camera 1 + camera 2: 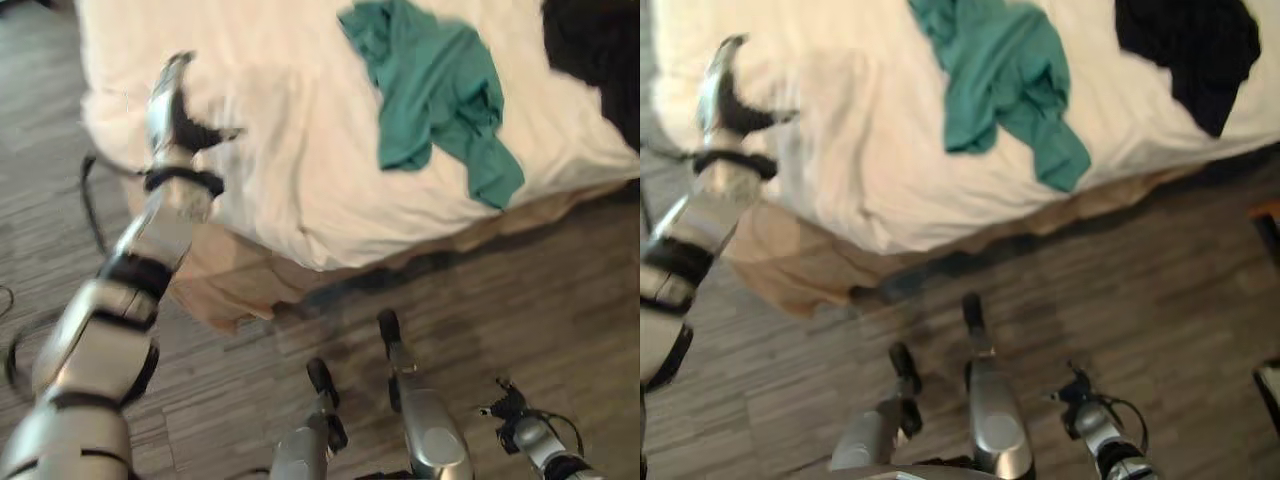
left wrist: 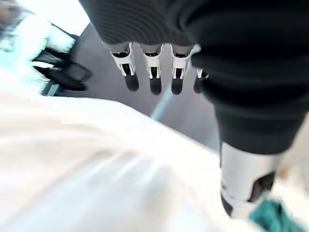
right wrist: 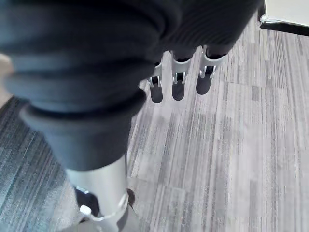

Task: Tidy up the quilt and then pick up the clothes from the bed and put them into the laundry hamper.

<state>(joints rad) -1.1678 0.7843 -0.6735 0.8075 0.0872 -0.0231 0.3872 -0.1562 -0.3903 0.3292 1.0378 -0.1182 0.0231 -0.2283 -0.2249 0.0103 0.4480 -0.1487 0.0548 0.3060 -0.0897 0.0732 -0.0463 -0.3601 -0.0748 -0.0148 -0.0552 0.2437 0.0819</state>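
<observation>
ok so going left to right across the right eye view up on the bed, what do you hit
left hand over the white quilt → green garment → black garment near the right side of the bed.

Cream-white rumpled quilt (image 1: 300, 150); teal crumpled garment (image 1: 435, 95); black garment (image 1: 1190, 45); grey-brown striped wood-plank floor (image 1: 450, 300); my silver, dark-tipped left hand (image 1: 180, 110).
</observation>
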